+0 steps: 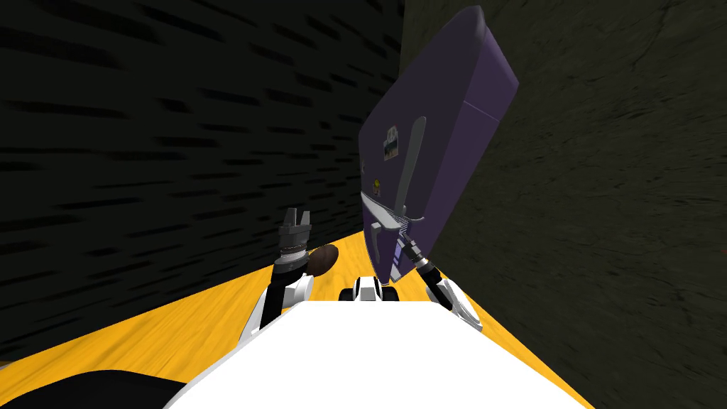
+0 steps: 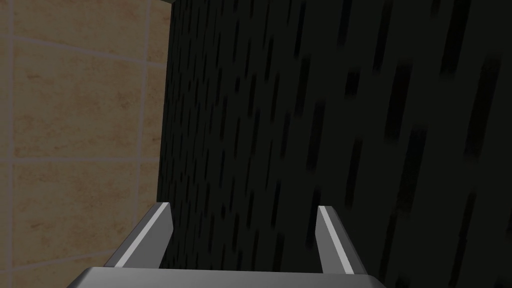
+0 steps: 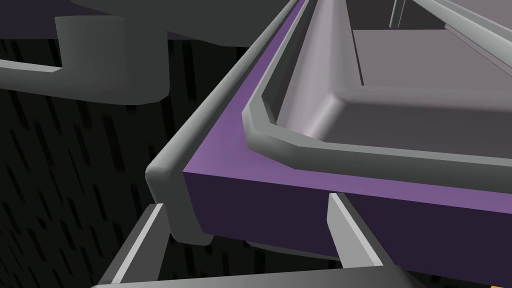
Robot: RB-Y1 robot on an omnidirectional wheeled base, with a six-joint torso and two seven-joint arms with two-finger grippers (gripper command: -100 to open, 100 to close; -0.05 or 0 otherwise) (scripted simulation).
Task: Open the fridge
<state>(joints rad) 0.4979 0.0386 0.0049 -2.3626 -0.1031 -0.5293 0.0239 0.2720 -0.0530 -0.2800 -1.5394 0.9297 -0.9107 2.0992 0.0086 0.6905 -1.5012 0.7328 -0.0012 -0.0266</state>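
The right claw (image 1: 410, 248) holds its two fingers apart, and the corner of the purple fridge's (image 1: 440, 121) lower door (image 3: 300, 215) sits between them. The door's grey rim (image 3: 172, 200) lies just beside one finger, with its pale inner lining (image 3: 400, 115) ahead of the fingertips. The left claw (image 1: 296, 219), fingers also spread, points at a dark wall (image 2: 325, 100).

A dark wall (image 1: 177, 142) patterned with short black dashes runs along the left side. A yellow wood-grain floor (image 1: 177, 326) meets its base. A brown oval object (image 1: 324, 259) sits on the floor near this wall. A dim, mottled wall (image 1: 603, 213) stands at the right. A tan tiled surface (image 2: 75, 125) adjoins the dashed wall.
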